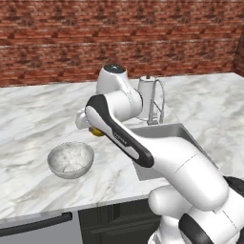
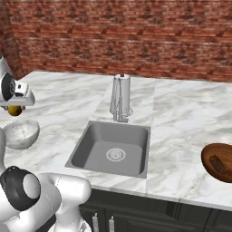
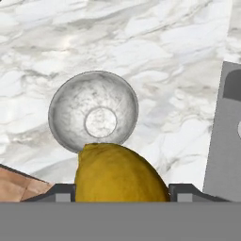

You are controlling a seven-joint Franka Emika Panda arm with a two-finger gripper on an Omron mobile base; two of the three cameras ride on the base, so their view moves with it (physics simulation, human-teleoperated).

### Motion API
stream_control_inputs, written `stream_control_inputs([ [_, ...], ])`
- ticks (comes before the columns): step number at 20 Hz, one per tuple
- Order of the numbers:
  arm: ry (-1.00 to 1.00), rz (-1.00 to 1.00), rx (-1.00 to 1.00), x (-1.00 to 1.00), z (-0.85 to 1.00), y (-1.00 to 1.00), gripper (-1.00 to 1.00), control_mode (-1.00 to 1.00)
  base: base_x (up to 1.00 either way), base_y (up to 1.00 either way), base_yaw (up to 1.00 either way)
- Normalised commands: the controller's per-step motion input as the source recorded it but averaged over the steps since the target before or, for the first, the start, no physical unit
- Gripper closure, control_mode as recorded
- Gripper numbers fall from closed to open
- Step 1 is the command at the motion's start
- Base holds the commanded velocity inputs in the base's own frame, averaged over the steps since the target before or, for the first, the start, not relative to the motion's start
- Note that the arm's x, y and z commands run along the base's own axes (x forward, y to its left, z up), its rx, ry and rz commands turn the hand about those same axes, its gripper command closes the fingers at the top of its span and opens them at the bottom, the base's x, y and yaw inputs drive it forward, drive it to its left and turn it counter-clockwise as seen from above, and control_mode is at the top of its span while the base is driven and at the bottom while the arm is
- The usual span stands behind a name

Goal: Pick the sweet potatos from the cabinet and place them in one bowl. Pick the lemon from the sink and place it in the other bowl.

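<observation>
Two fingertips of the gripper (image 3: 121, 192) clamp the lemon (image 3: 120, 173) above the marble counter (image 3: 179, 42), near the pale grey bowl (image 3: 93, 112).

Even, bright rendered light; soft shadow inside the sink (image 2: 111, 147); no glare; lemon (image 3: 120, 174) slightly soft up close.

marble counter (image 2: 181, 113): grey bowl (image 1: 70, 159), wood bowl (image 2: 219, 162).
</observation>
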Motion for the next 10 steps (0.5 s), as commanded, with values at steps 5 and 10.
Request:
stream_control_inputs([
  [5,0.00,0.02,0.00,0.26,-0.22,0.44,1.00,-1.00,0.00,0.00,0.00],
  [10,-0.02,0.00,-0.02,0.15,-0.45,0.24,1.00,-1.00,0.00,0.00,0.00],
])
